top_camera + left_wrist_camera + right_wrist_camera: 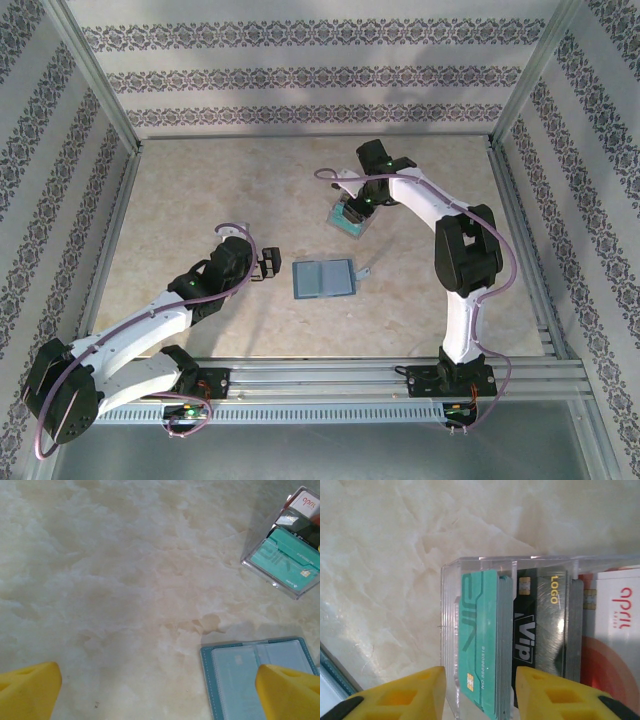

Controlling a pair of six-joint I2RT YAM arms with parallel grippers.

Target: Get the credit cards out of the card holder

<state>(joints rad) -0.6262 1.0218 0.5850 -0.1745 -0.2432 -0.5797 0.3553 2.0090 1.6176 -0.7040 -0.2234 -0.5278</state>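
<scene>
The card holder (323, 279) lies open and flat at mid-table, its strap tab (365, 271) pointing right. My left gripper (270, 263) hovers just left of it, open, with nothing between the fingers; in the left wrist view (160, 690) the card holder (250, 675) lies under the right finger (290, 692). The credit cards stand on edge in a clear plastic box (350, 218): a teal stack (480, 630), a black one (540, 625) and a white-red one (615, 630). My right gripper (479, 692) is open above the box, its fingers either side of the teal stack without touching it.
The clear box (280, 555) sits on the marble tabletop behind and right of the card holder. Patterned walls and metal rails (110, 200) enclose the table. Bare tabletop (200, 190) stretches to the far left.
</scene>
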